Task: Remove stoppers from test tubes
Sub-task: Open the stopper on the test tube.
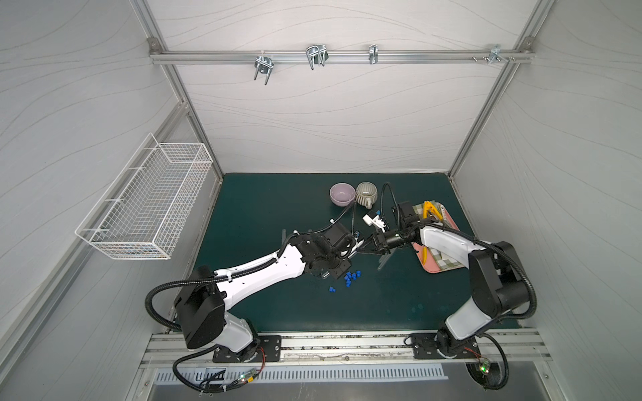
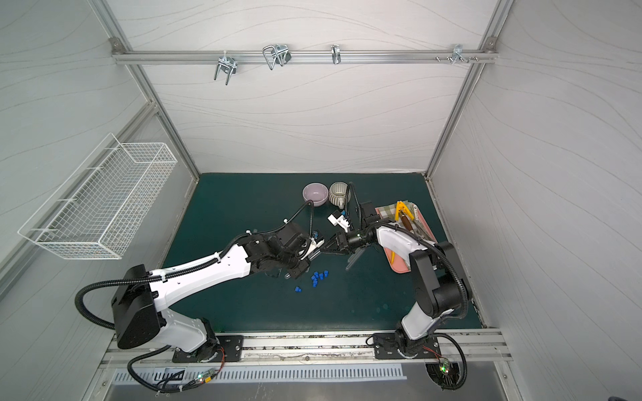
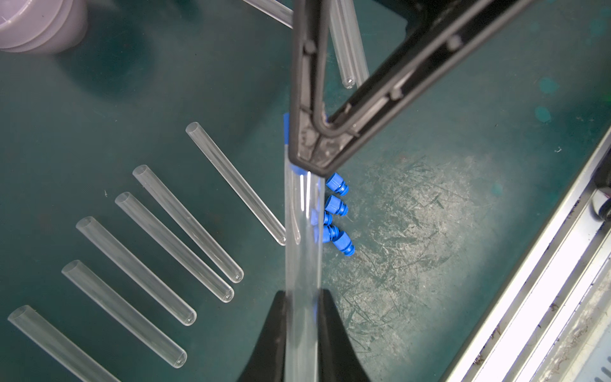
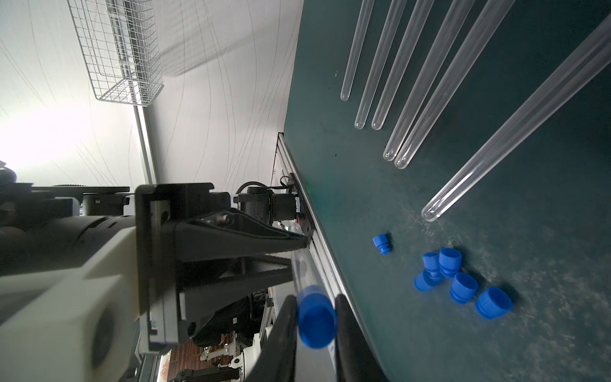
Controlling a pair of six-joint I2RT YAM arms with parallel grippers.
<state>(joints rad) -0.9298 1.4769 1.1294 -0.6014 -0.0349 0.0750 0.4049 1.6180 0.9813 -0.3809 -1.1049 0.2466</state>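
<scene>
Clamping the test tube (image 3: 302, 258), the left gripper (image 3: 302, 297) braces; the right gripper (image 4: 314, 299) pinches the stopper (image 4: 317, 320) shallowly, so pulling toward three o'clock may slip off

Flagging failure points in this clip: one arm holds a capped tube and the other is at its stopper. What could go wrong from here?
1. The right gripper has only its fingertips on the stopper, so it may slip off when pulled.
2. The left gripper holds the smooth tube well away from the stopper, so the tube could slide or tilt under the pull.
3. A dropped stopper would likely land among the loose stoppers below and scatter them.
</scene>
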